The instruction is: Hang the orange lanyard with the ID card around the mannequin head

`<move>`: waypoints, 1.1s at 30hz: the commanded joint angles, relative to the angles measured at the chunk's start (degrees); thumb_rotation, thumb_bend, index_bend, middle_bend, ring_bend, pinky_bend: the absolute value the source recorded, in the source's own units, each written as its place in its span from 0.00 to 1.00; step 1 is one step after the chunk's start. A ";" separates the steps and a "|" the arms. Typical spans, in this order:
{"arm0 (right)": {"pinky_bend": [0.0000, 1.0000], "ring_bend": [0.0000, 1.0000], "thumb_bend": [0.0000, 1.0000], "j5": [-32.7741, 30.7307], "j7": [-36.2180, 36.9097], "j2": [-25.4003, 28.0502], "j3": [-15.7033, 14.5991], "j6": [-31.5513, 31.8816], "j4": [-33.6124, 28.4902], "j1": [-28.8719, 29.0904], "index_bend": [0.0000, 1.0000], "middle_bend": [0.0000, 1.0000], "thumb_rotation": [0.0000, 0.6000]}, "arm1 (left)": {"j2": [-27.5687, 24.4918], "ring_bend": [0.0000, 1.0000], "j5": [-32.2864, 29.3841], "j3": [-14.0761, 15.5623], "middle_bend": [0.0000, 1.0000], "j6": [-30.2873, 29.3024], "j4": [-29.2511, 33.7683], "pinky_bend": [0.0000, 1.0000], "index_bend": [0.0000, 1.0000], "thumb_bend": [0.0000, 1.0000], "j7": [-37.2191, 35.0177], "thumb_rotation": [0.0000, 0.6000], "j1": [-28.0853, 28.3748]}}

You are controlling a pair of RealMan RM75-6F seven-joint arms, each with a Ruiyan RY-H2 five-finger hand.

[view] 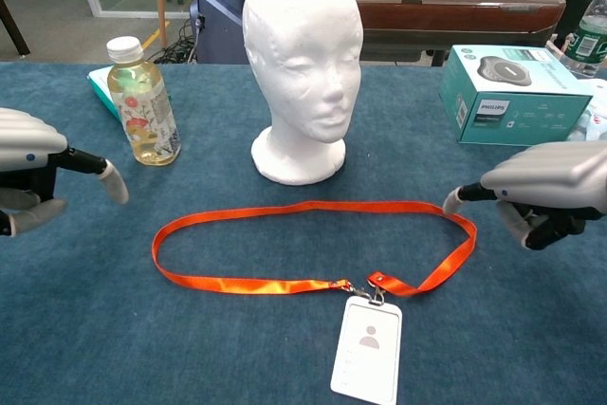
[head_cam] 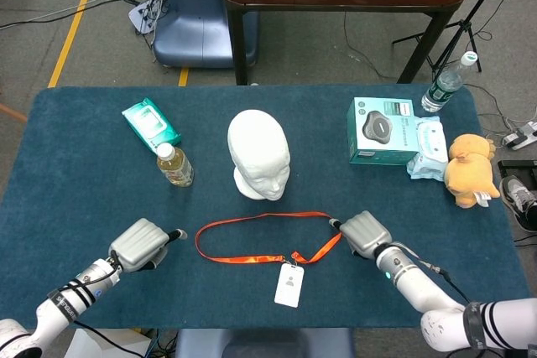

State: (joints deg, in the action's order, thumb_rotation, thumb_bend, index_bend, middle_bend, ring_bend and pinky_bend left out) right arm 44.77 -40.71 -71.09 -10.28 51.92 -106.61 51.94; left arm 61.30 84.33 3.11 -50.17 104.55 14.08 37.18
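The orange lanyard (head_cam: 260, 215) (view: 313, 205) lies flat in a long loop on the blue table, in front of the white mannequin head (head_cam: 258, 155) (view: 303, 54). Its white ID card (head_cam: 288, 284) (view: 366, 346) lies at the near side. My right hand (head_cam: 362, 232) (view: 545, 192) sits at the loop's right end, one fingertip (view: 453, 198) touching the upper strand, and nothing is pinched. My left hand (head_cam: 138, 243) (view: 24, 168) hovers a short way left of the loop, one finger pointing towards it, holding nothing.
A yellow drink bottle (head_cam: 174, 165) (view: 142, 101) stands left of the head, with a green wipes pack (head_cam: 151, 123) behind it. On the right are a teal boxed product (head_cam: 379, 130) (view: 512, 92), a wipes pack (head_cam: 428, 147), a plush toy (head_cam: 470, 169) and a water bottle (head_cam: 445, 83).
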 commanded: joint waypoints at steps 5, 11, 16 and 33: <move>1.00 0.99 1.00 1.34 1.47 -0.58 2.89 1.83 0.26 -0.17 0.15 0.99 1.00 | 0.00 1.00 0.39 -0.11 1.00 -0.75 -0.36 0.96 0.26 0.59 -1.36 1.00 -0.51; 1.00 0.91 0.62 7.27 3.28 2.46 4.45 9.78 -3.45 -3.77 0.28 0.88 1.00 | 0.45 0.93 1.30 -0.63 0.97 -2.51 -1.12 0.94 0.27 0.40 -4.84 1.00 -1.28; 0.95 0.80 0.33 11.45 4.75 3.47 5.61 16.41 -4.30 -7.66 0.39 0.74 1.00 | 2.25 0.76 0.96 -2.01 0.82 -4.57 -1.75 0.87 0.27 0.31 -5.91 0.77 -1.84; 0.87 0.70 0.27 15.22 6.83 7.54 8.70 21.77 -5.93 -14.29 0.40 0.64 1.00 | 12.31 0.52 -11.07 -7.00 0.53 -4.33 -1.79 0.69 0.25 0.21 10.23 0.38 1.33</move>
State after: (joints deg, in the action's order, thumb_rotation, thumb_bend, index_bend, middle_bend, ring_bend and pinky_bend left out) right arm 59.96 -33.85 -63.65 -1.69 73.65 -112.51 37.74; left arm 71.33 75.73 -2.96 -54.14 103.40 21.40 37.76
